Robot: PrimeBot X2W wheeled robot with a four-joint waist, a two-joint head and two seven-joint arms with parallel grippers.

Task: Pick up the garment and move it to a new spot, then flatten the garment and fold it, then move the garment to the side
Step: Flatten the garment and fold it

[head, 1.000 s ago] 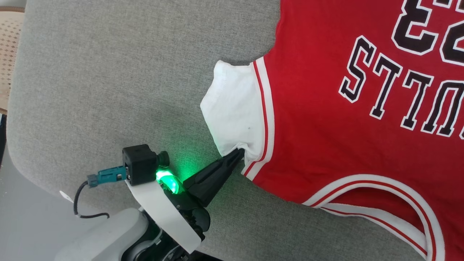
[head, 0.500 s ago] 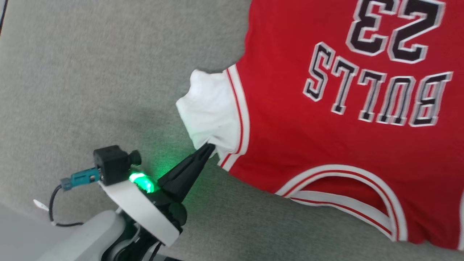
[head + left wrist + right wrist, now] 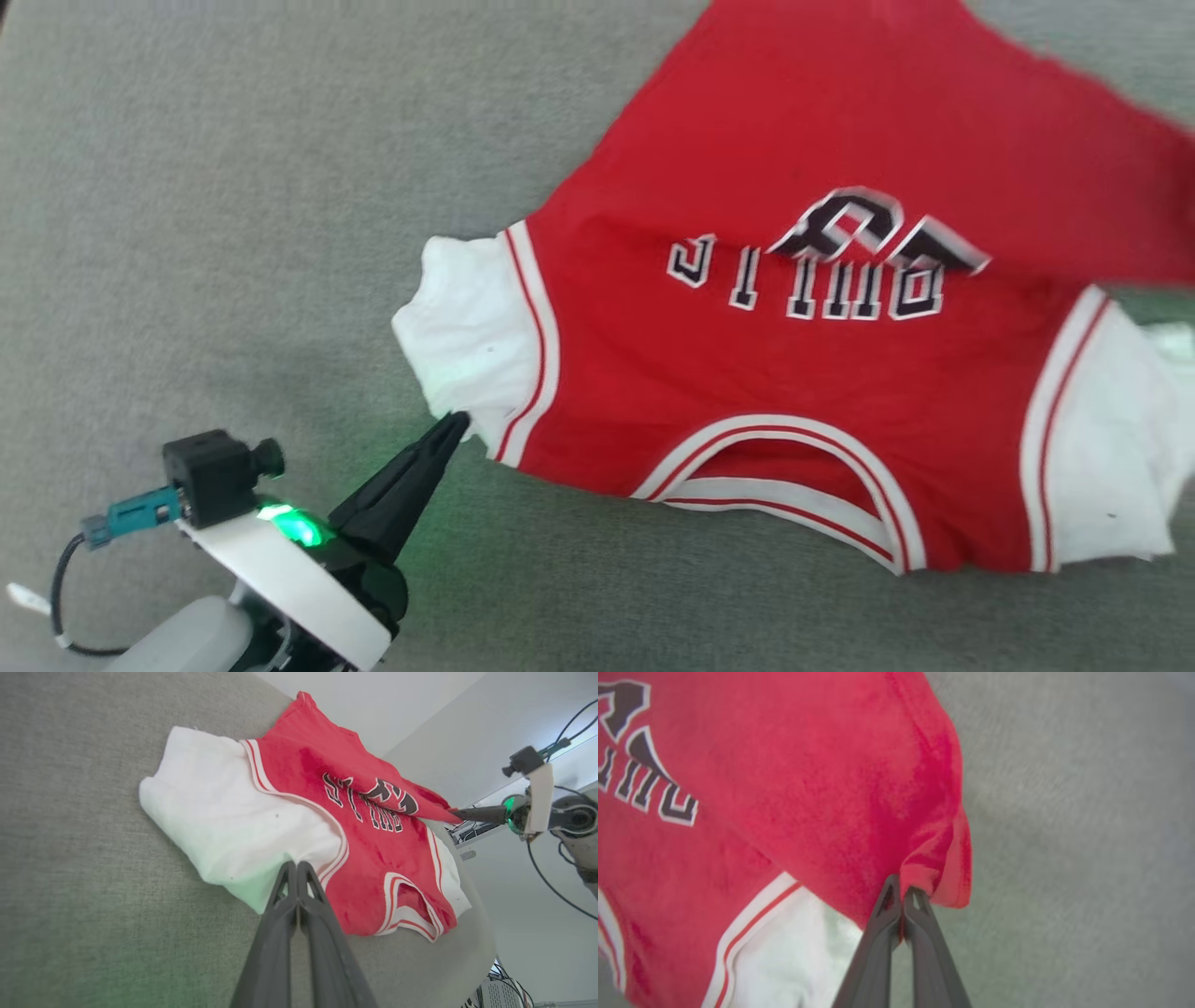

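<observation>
One sleeve (image 3: 467, 327) in left claw (image 3: 456, 425), garment (image 3: 709, 373) lettering blurred

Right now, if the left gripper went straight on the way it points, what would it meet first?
The white sleeve of the garment. The left gripper seems shut on its edge; the red body lies just beyond.

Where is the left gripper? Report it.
Head view, lower left: the left gripper pinches the edge of the white sleeve of the garment, over the grey surface.
</observation>
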